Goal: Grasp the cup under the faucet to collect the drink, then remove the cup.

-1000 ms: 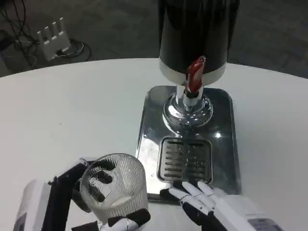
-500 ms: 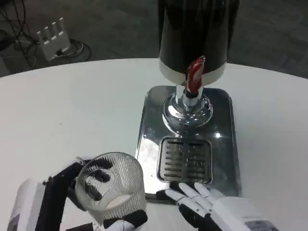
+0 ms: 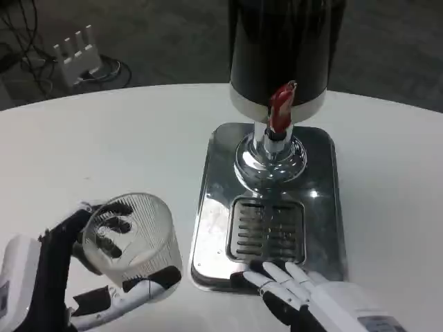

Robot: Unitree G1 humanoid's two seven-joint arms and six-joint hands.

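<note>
Glass, a ribbed clear cup, sits at lower left, clasped by the left hand, well left of the red-handled faucet. Right hand, fingers loose and empty, steadies the steel drip tray on the white bench.

Single head-height view, down onto table

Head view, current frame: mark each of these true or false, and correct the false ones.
1. The left hand holds the ribbed glass cup. True.
2. The cup stands on the drip grate. False: it is left of the metal tray, over the white table.
3. The right hand grips the red tap lever. False: it lies at the tray's near edge.
4. The dispenser is dark-bodied. True.
</note>
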